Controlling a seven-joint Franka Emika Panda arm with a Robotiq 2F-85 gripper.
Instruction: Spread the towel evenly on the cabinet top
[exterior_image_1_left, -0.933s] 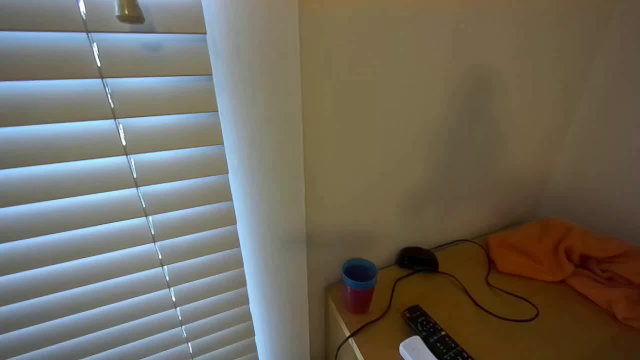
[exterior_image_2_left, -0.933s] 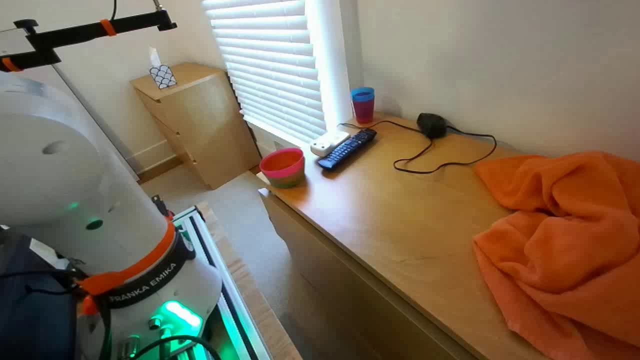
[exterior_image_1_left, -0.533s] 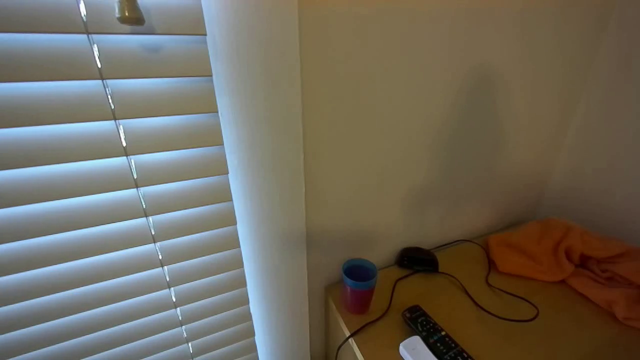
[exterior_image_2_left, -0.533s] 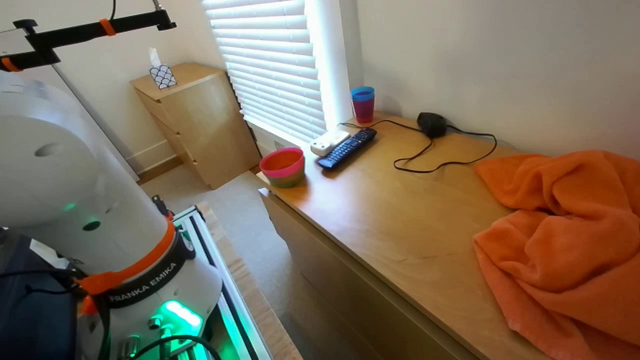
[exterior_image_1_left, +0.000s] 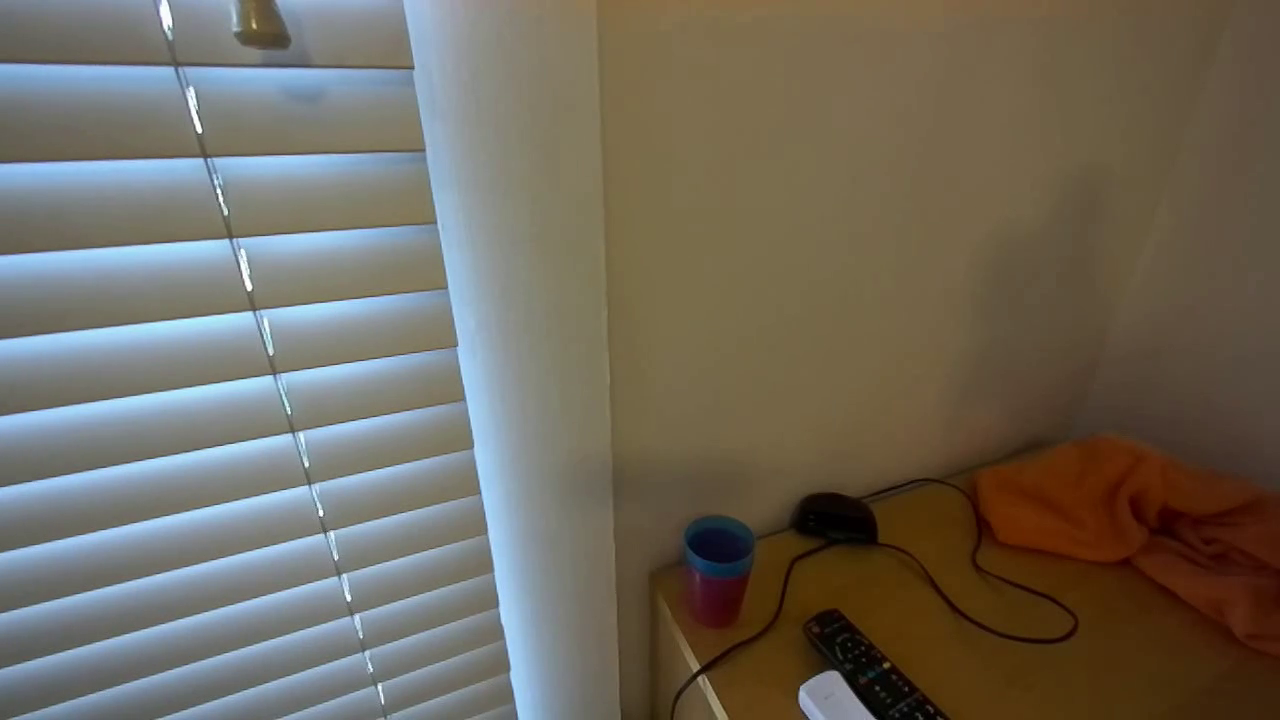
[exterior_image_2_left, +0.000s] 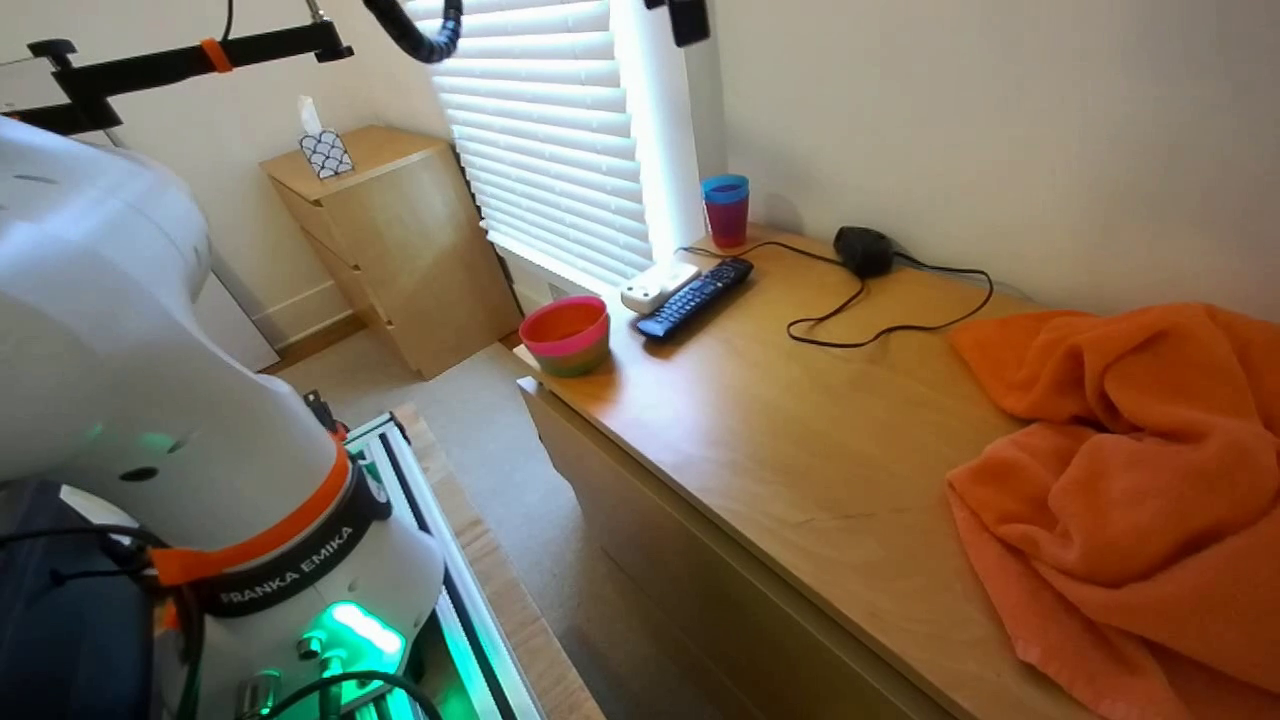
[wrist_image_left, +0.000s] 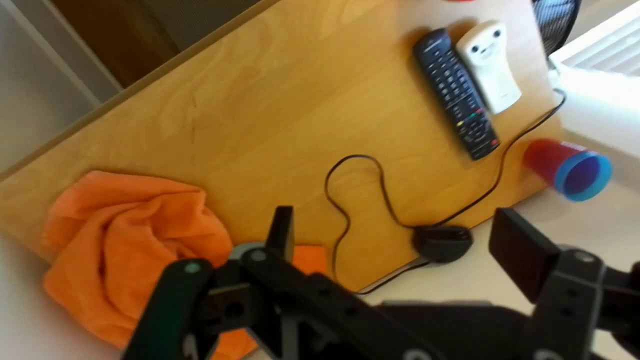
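Observation:
The orange towel (exterior_image_2_left: 1150, 490) lies bunched in thick folds on the cabinet top (exterior_image_2_left: 800, 430), at its right end in an exterior view. In the wrist view the crumpled towel (wrist_image_left: 135, 240) fills the lower left, partly hidden behind the gripper. My gripper (wrist_image_left: 400, 227) hangs above the cabinet top with its jaws wide apart and nothing between them. The towel is on the left finger's side, well below it and apart from it. A small dark piece (exterior_image_2_left: 688, 20) at the top edge of an exterior view may be part of the gripper.
A black remote (exterior_image_2_left: 694, 298), a white device (exterior_image_2_left: 660, 285), a blue-and-red cup (exterior_image_2_left: 727, 212) and a pink bowl (exterior_image_2_left: 565, 335) stand toward the window end. A black adapter (exterior_image_2_left: 863, 250) with a looped cable lies by the wall, close to the towel.
The white arm has swung, and a black hose and a dark piece have come into view at the top edge. The shadow on the wall has shifted right. The towel has not moved.

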